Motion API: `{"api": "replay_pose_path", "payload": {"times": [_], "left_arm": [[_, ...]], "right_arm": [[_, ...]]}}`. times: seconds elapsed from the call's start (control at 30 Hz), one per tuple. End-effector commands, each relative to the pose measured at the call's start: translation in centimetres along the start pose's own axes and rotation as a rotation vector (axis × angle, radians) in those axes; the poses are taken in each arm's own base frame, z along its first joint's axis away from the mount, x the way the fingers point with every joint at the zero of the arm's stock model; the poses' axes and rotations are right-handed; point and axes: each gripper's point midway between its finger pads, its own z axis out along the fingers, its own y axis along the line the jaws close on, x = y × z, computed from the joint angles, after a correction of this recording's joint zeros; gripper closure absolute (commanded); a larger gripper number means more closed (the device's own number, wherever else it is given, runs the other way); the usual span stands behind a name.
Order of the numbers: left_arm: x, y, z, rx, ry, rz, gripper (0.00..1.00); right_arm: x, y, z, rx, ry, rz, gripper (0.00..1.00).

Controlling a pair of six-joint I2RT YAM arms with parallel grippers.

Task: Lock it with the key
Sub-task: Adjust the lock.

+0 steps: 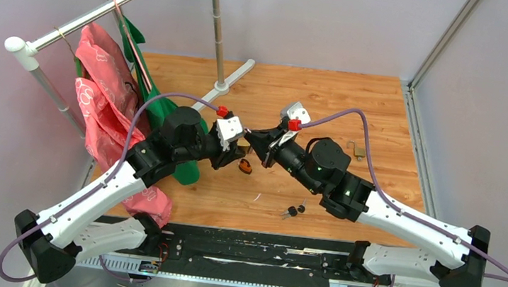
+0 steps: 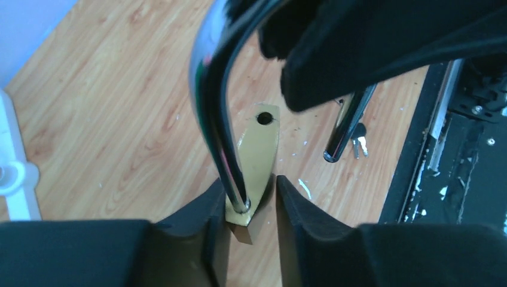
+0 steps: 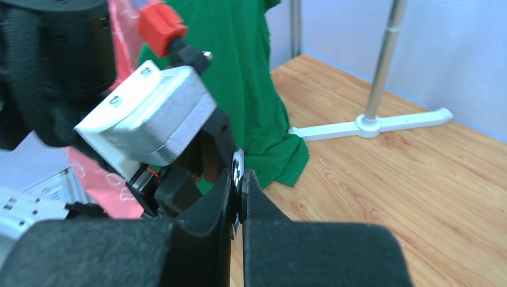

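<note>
A brass padlock (image 2: 258, 156) is held above the wooden table (image 1: 355, 104), in the middle, where the two arms meet. The left gripper (image 2: 247, 190) is closed on the lower part of the padlock body, with one finger pressed on each flat side. The chrome shackle (image 2: 209, 84) is seen open: one leg is seated in the body just beside the left fingers, and the free end hangs in the air to the side, apart from its hole. The right gripper (image 3: 238, 179) is clamped on the upper bend of the shackle, its jaws nearly together on the thin metal, so the padlock is gripped from both ends. The keys (image 1: 292, 210) are lying on the table near the front edge, well apart from both grippers and touched by neither. A second padlock (image 1: 359, 152) is seen on the table farther to the right.
</note>
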Motion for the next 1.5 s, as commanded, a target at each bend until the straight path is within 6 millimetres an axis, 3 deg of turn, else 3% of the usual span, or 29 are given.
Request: {"api": "replay_pose_path", "payload": {"times": [0.0,0.13,0.23,0.43,0.77,0.93,1.1,1.3,1.47], "left_arm": [[-1.8,-2.0,-0.7,0.109,-0.060,0.043,0.73],[-2.0,-3.0,-1.2,0.162,-0.071,0.044,0.90],[-0.4,-4.8,-1.4,0.262,-0.050,0.063,1.00],[3.0,-8.0,-0.4,0.430,-0.079,0.070,1.00],[7.8,-8.4,2.7,0.466,-0.125,0.166,0.95],[11.6,-8.9,4.3,0.460,-0.121,0.219,0.95],[12.4,-7.7,5.9,0.351,-0.157,0.175,0.98],[15.8,-9.2,5.9,0.405,-0.095,0.101,0.98],[17.2,-8.9,6.6,0.382,-0.071,0.091,0.99]], "right_arm": [[-5.1,3.2,-1.6,-0.191,-0.164,-0.061,1.00],[-3.9,3.6,-3.0,-0.264,-0.132,-0.151,1.00],[-2.5,3.2,-4.0,-0.304,-0.118,-0.256,1.00],[3.1,3.7,-5.1,-0.462,-0.041,-0.430,1.00],[11.9,2.5,-5.8,-0.535,0.025,-0.512,1.00],[15.8,2.1,-5.7,-0.552,0.084,-0.501,1.00],[19.6,1.2,-6.2,-0.550,0.185,-0.468,1.00],[22.5,0.3,-6.7,-0.516,0.245,-0.421,1.00],[23.9,0.1,-6.6,-0.522,0.265,-0.381,1.00]]}}
